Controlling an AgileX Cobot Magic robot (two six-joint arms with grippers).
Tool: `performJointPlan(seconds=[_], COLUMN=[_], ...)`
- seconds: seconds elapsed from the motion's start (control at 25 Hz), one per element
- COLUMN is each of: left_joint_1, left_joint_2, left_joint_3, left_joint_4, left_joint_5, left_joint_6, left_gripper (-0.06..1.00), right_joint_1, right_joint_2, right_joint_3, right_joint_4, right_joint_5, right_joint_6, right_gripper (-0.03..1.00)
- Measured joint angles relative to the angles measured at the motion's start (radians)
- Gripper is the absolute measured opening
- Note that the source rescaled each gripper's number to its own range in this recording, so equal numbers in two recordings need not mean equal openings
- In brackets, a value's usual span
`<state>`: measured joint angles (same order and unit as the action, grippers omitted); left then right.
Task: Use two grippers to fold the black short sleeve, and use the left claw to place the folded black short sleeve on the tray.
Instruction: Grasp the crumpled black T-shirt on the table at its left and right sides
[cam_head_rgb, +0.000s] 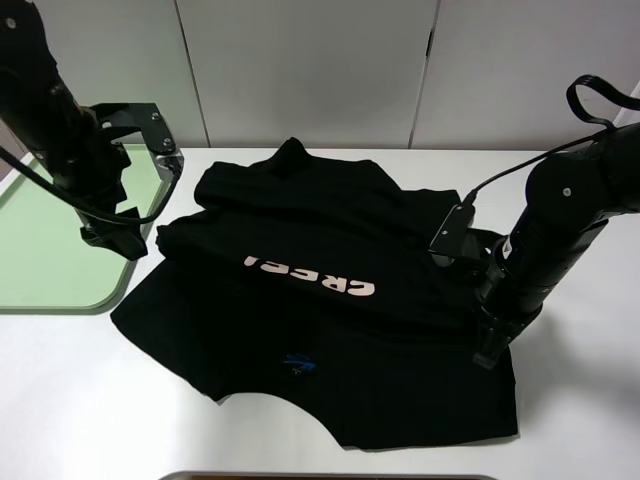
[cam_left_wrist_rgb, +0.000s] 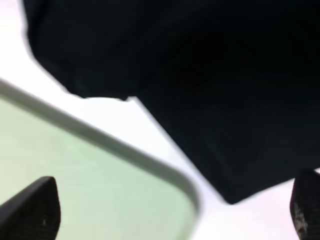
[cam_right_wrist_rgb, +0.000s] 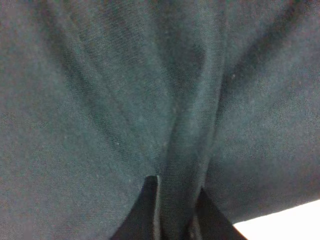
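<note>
**A:** Across the middle of the white table (cam_head_rgb: 590, 400) lies the black short sleeve (cam_head_rgb: 330, 330), one layer lapped over another. Where's the tray?

**B:** The tray (cam_head_rgb: 40, 250) sits at nine o'clock, its corner just beside the shirt's edge.

**A:** And the claws?

**B:** The left claw (cam_head_rgb: 115, 232) hangs at nine o'clock over that corner, jaws spread wide, holding nothing. The right gripper (cam_right_wrist_rgb: 177, 220), at four o'clock, is pinched tight on a ridge of shirt cloth.

**A:** So folding is under way, I judge.

**B:** Agreed. Next, the right should carry its edge across toward nine o'clock, and the left must come down and grip the shirt's near side.
</note>
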<state>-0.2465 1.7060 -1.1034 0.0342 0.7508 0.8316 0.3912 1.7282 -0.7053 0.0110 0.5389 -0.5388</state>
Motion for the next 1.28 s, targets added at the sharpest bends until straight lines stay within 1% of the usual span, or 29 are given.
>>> performJointPlan(seconds=[0.04, 0.2, 0.4, 0.52, 0.8, 0.84, 0.92, 1.04, 1.12, 1.2, 1.28], left_joint_1=[0.0, 0.0, -0.008, -0.042, -0.154, -0.172, -0.18, -0.181, -0.181, -0.181, -0.181], left_joint_2=[0.021, 0.106, 0.207, 0.276, 0.408, 0.417, 0.418, 0.418, 0.419, 0.419, 0.419], left_joint_3=[-0.024, -0.083, -0.13, -0.16, -0.256, -0.274, -0.291, -0.301, -0.301, -0.301, -0.301], left_joint_4=[0.025, 0.075, 0.088, 0.09, 0.091, 0.09, 0.099, 0.166, 0.225, 0.261, 0.267], left_joint_5=[0.001, 0.002, 0.001, -0.004, -0.034, -0.029, -0.011, 0.061, 0.124, 0.164, 0.171], left_joint_6=[0.0, 0.0, 0.0, 0.0, 0.0, 0.0, 0.0, 0.0, 0.0, 0.0, 0.0], left_gripper=[0.9, 0.89, 0.88, 0.88, 0.88, 0.85, 0.8, 0.69, 0.65, 0.64, 0.63], right_joint_1=[0.0, 0.0, 0.0, 0.0, 0.0, 0.0, 0.0, 0.0, 0.0, 0.0, 0.0], right_joint_2=[0.0, 0.001, 0.002, 0.002, 0.002, 0.002, 0.002, 0.002, 0.002, 0.002, 0.002], right_joint_3=[0.0, 0.0, 0.0, 0.0, 0.0, 0.0, 0.0, 0.0, 0.0, 0.0, 0.0], right_joint_4=[0.0, -0.003, -0.011, -0.011, -0.011, -0.011, -0.011, -0.011, -0.011, -0.011, -0.011], right_joint_5=[-0.012, -0.046, -0.049, -0.047, -0.038, -0.038, -0.038, -0.038, -0.038, -0.038, -0.038], right_joint_6=[0.014, 0.065, 0.076, 0.077, 0.08, 0.08, 0.08, 0.08, 0.08, 0.08, 0.08], right_gripper=[0.01, 0.01, 0.01, 0.01, 0.01, 0.01, 0.01, 0.01, 0.01, 0.01, 0.01])
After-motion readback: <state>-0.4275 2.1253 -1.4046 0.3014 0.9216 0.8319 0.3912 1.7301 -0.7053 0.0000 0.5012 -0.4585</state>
